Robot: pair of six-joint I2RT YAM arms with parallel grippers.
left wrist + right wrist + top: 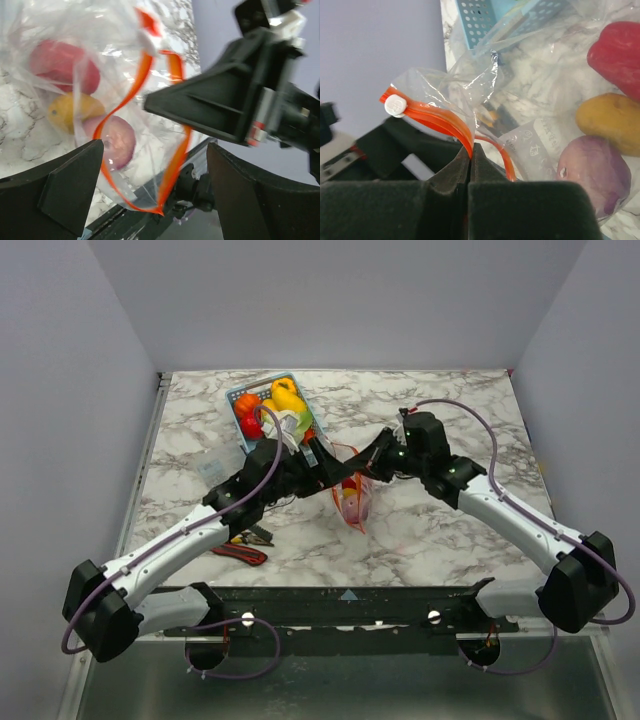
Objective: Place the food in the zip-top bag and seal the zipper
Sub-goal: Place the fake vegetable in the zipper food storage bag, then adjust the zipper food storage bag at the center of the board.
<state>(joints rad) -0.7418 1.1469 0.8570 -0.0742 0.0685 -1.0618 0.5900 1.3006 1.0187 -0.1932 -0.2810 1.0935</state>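
Worktop [200, 430] of white marble with grey veins, boxed in by plain grey walls on three sides.

At its middle, hung between the two arms: one zip-top bag [354, 505], clear and crinkled, mouth uppermost, bulk sagging down to the marble. Long axis roughly far-to-near in the top view, mouth running the same way.

Along the mouth: one zipper [445, 122], orange-red, gaping in two bowed strands, with a white slider [396, 106] at one end.

Right pincer [470, 157] pressed together on that strip, pinching it a little way from the slider. Left pincer [155, 190] spread wide, with the bag's open mouth between its fingers.

Inside the bag, three pieces of food [120, 142], bunched together: one red piece [620, 47], one yellow piece [610, 122], one purple piece [592, 172].

Farther back and to the left: one blue lattice basket [233, 400] with more pieces in orange, yellow and red; exact count unclear.

Beside the left arm: one small clear packet [212, 465]. Near the front edge: one red-handled tool [240, 553].
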